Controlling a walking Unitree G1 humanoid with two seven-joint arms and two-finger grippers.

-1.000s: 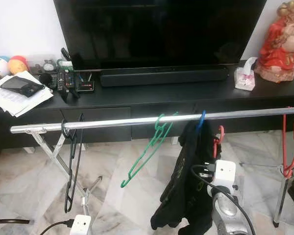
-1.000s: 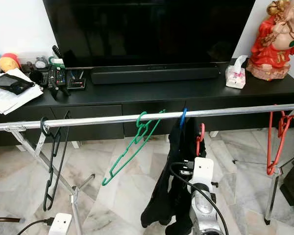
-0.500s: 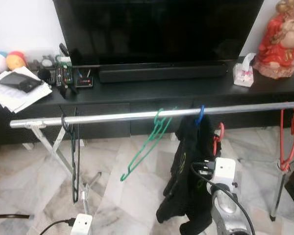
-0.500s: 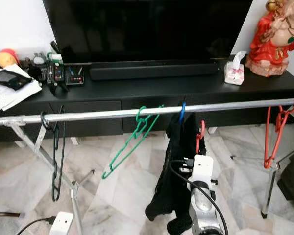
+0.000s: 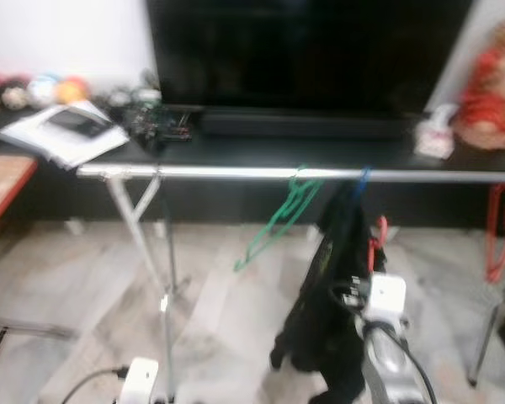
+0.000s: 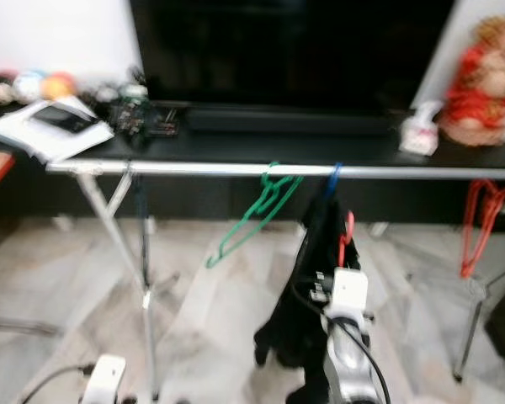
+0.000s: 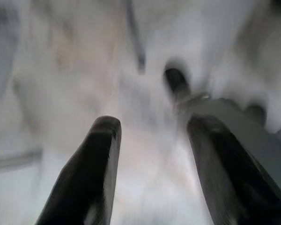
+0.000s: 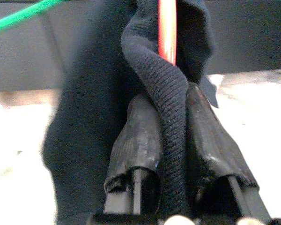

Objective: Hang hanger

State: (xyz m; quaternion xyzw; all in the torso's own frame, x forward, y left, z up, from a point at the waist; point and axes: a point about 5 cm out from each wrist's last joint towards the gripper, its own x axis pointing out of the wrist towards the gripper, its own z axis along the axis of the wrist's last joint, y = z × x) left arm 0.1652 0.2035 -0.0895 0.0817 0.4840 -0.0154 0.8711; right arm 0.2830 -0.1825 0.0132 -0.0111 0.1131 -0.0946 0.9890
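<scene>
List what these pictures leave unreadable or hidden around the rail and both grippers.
- Small items on the TV console: eye views, motion blur smears them.
- Red hanger: right wrist view, black garment wraps it; right gripper clamps a fold.
- Left gripper: open, the floor beneath blurred.
- Rail: right end cut off by the picture edge.

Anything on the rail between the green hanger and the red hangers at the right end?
Yes. In the right eye view, a blue hook hangs on the rail just past the green hanger, carrying the black garment; beyond it the rail runs bare to the red hangers.
</scene>
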